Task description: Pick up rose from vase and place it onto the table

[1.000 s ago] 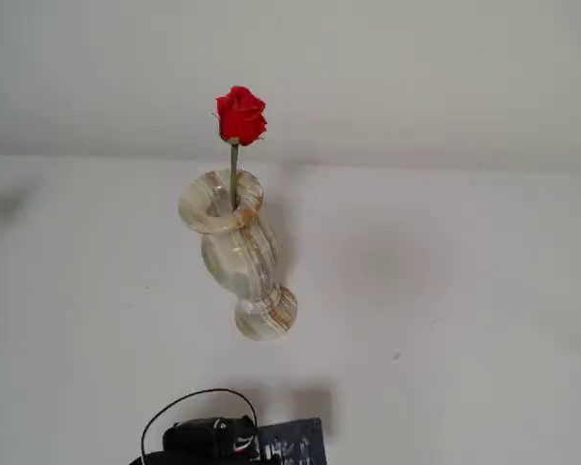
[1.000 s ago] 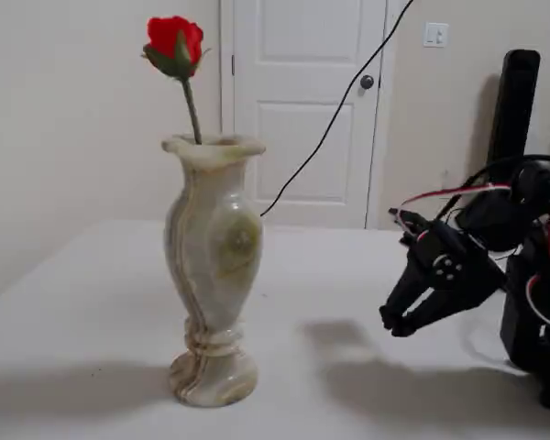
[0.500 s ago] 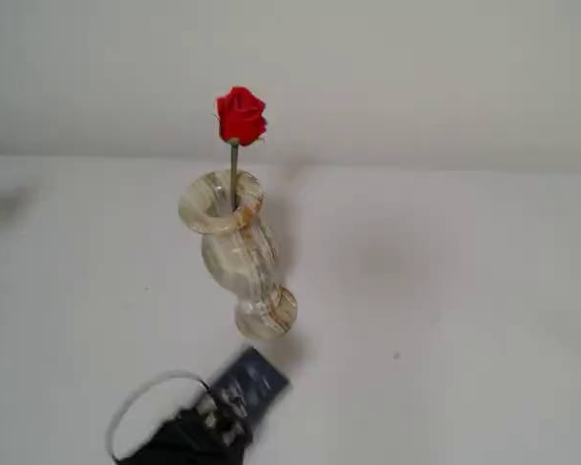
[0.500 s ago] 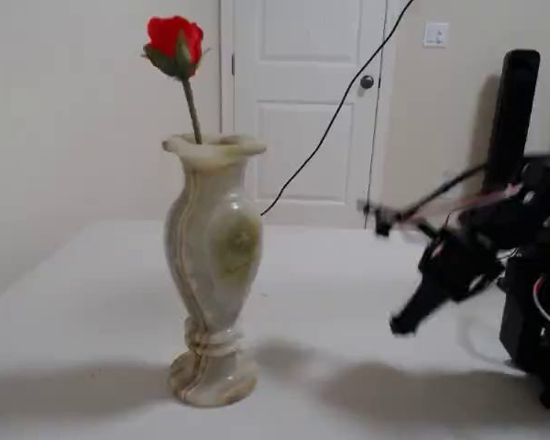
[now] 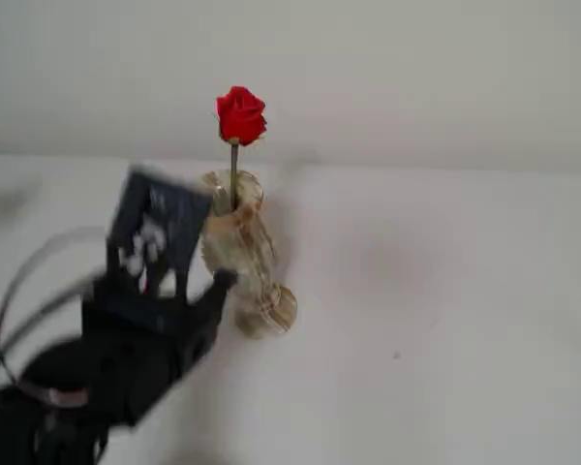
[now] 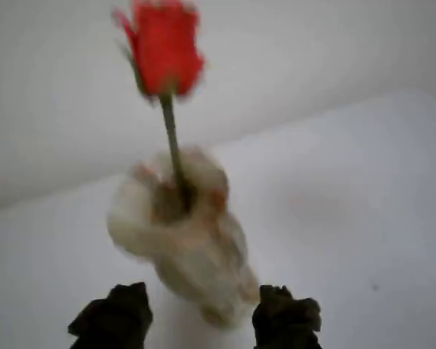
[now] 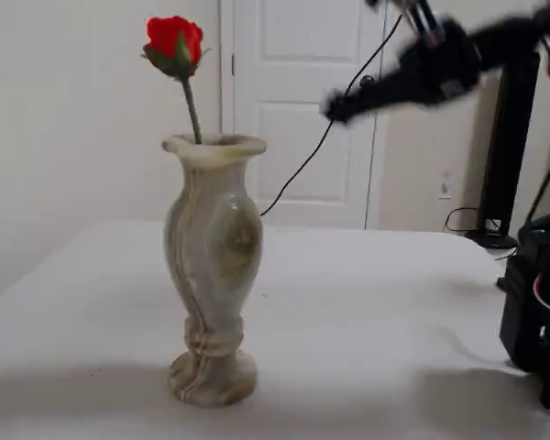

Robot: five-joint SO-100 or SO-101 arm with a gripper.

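above bench [image 7: 367, 302], pincer [image 6: 196, 316] apart, empty, aimed at vase [image 7: 211, 275] — approach step; next: centre on rose [image 7: 172, 41] stem above rim — then close.

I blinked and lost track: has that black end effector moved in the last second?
Yes. In a fixed view the end effector has risen from low over the table to about the height of the rose, nearer the vase.

A white panelled door [image 7: 298, 110] (dark round knob [image 7: 367, 82]) stands behind, a black cable [image 7: 307, 160] crossing it.
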